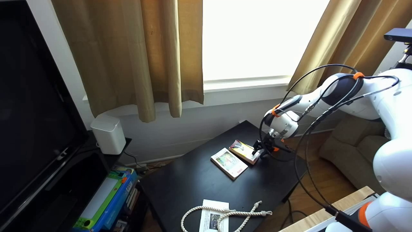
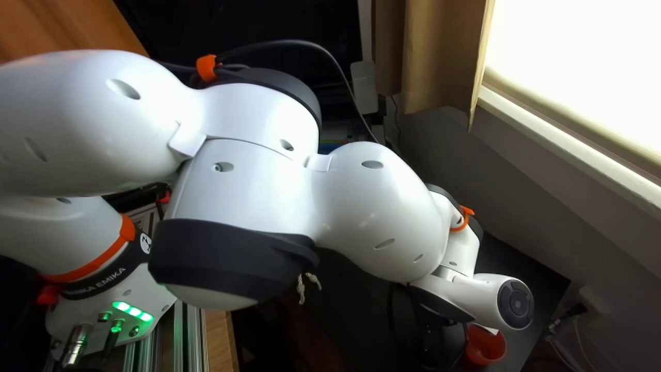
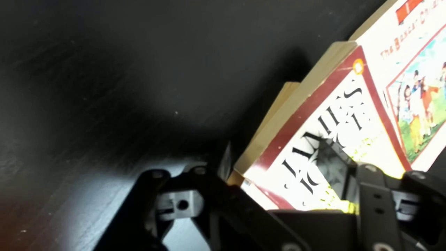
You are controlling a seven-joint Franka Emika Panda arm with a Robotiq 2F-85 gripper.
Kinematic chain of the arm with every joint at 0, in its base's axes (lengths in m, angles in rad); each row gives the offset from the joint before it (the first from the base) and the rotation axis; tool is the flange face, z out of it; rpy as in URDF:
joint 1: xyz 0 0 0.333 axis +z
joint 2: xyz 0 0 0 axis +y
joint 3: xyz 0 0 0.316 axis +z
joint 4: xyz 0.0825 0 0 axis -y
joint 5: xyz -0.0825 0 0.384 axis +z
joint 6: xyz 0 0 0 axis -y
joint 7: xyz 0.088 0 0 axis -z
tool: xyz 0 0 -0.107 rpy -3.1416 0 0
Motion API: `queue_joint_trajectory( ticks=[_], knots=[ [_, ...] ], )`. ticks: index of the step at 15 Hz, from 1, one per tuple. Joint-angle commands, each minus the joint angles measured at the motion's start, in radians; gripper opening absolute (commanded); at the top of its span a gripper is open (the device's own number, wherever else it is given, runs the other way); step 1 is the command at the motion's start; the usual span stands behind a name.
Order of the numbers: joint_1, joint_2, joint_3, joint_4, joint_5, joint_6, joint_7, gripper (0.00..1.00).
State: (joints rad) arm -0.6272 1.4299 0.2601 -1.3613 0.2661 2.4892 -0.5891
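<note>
The James Joyce paperback [image 3: 352,129] lies cover up on the black table [image 1: 193,183], with a tan page edge showing and another tan edge just below it; whether that is another book cannot be told. At one corner of the paperback is the end effector [image 3: 278,164], its fingers [image 3: 332,164] standing apart, one just off the corner and the other over the lettered cover; whether either touches it is not clear. Just beside the James Joyce paperback lies The Boxcar Children paperback [image 1: 229,162], also cover up, showing an outdoor picture. Well apart from the James Joyce paperback, toward the bottom of an exterior view, a cream twisted rope [image 1: 248,213] lies across a white printed sheet or booklet [image 1: 205,222]. In the same view, farther off to the left of the James Joyce paperback, stand a white box-shaped device [image 1: 111,137] and a black television [image 1: 32,106]; beyond the paperback, mustard curtains [image 1: 161,58] hang at a bright window [image 1: 254,38]. The white Panda arm [image 1: 400,112] extends to the James Joyce paperback from the right of that view.
</note>
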Motion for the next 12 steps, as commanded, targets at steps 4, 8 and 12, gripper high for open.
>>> queue_joint_trajectory(
  ticks=[4,8,12],
  knots=[
    [-0.013,0.042,0.007,0.077,0.017,-0.067,-0.009,0.19],
    [-0.002,0.016,-0.012,0.062,0.01,-0.092,0.004,0.1],
    [0.013,-0.018,-0.037,0.042,0.006,-0.11,0.027,0.06]
  ],
)
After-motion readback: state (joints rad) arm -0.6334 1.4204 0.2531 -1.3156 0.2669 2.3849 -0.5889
